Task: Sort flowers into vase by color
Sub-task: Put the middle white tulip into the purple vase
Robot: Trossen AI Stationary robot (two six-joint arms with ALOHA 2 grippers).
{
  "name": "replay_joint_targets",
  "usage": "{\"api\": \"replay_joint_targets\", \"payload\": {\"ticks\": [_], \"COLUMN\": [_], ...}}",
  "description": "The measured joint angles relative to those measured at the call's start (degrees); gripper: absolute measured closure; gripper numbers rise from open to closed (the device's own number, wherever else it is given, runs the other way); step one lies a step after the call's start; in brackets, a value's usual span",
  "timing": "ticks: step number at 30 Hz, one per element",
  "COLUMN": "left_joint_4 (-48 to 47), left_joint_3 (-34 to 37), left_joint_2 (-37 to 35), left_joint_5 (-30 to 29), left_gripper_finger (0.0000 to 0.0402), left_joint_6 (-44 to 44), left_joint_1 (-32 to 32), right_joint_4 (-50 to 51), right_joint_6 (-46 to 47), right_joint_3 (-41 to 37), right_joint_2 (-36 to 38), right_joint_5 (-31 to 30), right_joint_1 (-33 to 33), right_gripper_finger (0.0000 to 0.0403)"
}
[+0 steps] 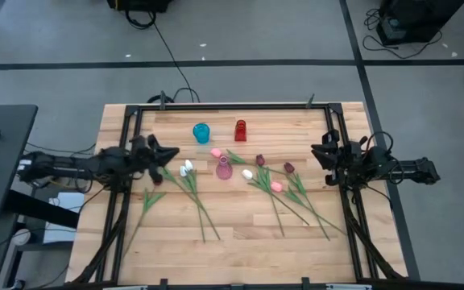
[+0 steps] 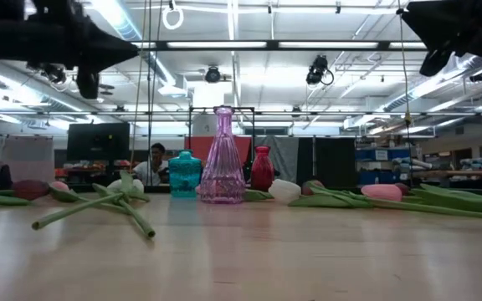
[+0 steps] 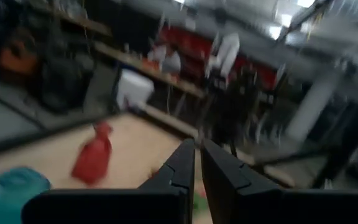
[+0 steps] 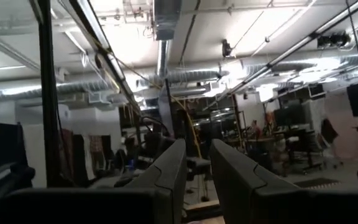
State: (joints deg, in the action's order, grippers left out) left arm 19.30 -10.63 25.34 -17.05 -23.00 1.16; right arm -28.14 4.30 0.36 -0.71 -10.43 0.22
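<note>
High view findings: the flowers (image 1: 276,189) are lying flat on the wooden table (image 1: 240,250), in two loose groups either side of the pink vase (image 1: 224,168). Left of that vase, white heads (image 1: 187,167) are pointing toward the far edge, and their long green stems are running diagonally back toward the near edge. Right of the pink vase, a white head (image 1: 247,174), dark maroon heads (image 1: 259,160) and a pink head (image 1: 276,186) are lying with heads toward the vase side and stems trailing away to the near right. One pink head (image 1: 215,152) is resting just behind the pink vase.

Three containers are standing upright. The pink vase is nearest the table's centre; the teal vase (image 1: 201,132) and the red vase (image 1: 240,130) are standing behind it, near each other. No flower is showing inside any of them; from the low view the pink vase (image 2: 223,156) is showing a bare neck, with the teal vase (image 2: 184,175) and red vase (image 2: 261,168) just beside it.

The left gripper (image 1: 166,155) is hovering above the table, left of the pink vase, close to the white heads; its fingers (image 3: 179,171) are standing narrowly apart and holding nothing. The right gripper (image 1: 322,153) is waiting well right of the pink vase, its fingers (image 4: 169,168) also parted narrowly, empty.
</note>
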Motion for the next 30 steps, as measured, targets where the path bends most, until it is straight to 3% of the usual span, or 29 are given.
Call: {"api": "replay_joint_targets", "payload": {"ticks": [4,8,11,14,23,30], "left_joint_4": [-9.6,-29.5,-45.8,-55.5,-56.6,-57.2], "left_joint_3": [-9.0,-22.7,-33.1,-39.8,-40.7,-40.7], "left_joint_2": [11.3,20.9,26.8,31.4,37.2,38.9], "left_joint_5": [4.8,5.1,5.1,4.8,2.8,-3.1], "left_gripper_finger": [0.0366,0.0366,0.0366,0.0366,0.0366,0.0366], "left_joint_6": [-0.8,-1.7,-3.9,-8.0,-20.2,-33.4], "left_joint_1": [0.8,1.5,2.4,4.4,11.4,17.3], "right_joint_4": [-0.1,-1.0,-0.8,-1.0,-2.1,-4.1], "right_joint_6": [3.2,3.9,0.9,-1.4,-7.8,-7.6], "right_joint_3": [0.0,0.0,1.0,3.5,10.8,14.6], "right_joint_2": [-1.6,-5.2,-8.6,-12.7,-26.0,-34.6], "right_joint_5": [0.6,2.1,-1.1,-3.6,-3.6,-3.0], "right_joint_1": [-0.4,-0.4,-0.6,-1.2,-3.2,-3.8], "right_gripper_finger": [0.0316,0.0316,0.0316,0.0316,0.0316,0.0316]}}
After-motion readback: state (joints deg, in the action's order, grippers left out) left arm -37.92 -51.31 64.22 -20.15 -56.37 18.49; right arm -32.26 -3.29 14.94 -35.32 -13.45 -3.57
